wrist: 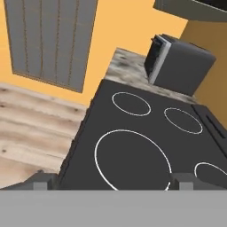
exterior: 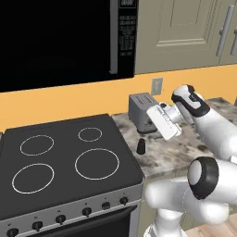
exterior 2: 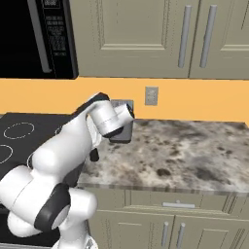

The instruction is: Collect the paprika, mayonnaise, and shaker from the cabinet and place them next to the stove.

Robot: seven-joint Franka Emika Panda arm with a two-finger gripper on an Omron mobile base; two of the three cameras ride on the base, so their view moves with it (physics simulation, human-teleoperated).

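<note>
Tool wide open, empty, over the counter right of the stove. Shaker stood upright on the counter just beside the stove, by a toaster. Shaker likely light, stiff, smooth; best gripped around its wider body.

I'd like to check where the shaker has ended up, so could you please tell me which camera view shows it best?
The left base view: the shaker stands in full sight on the counter, just right of the stove and in front of the toaster. In the right base view only a dark sliver shows beside the arm.
</note>
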